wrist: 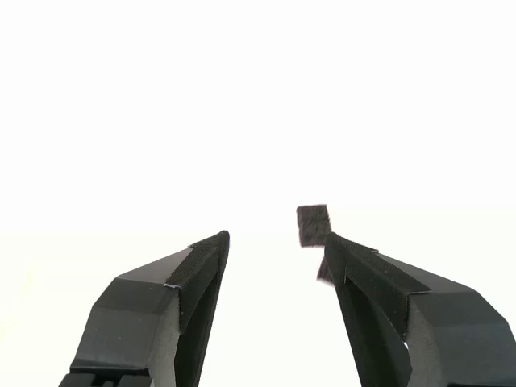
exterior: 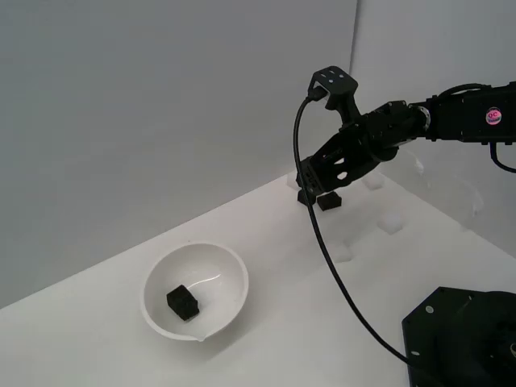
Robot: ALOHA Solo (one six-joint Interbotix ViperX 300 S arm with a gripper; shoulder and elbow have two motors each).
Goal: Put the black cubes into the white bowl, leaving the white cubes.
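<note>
In the white bowl (exterior: 230, 278): black cube (exterior: 184, 301)

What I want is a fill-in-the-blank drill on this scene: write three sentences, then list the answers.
1. The cube lying inside the white bowl is ___ in colour.
2. The jaws of the gripper stand ___.
3. The second black cube, close to one fingertip, lies ___ the bowl.

Missing words: black; open; outside
</note>
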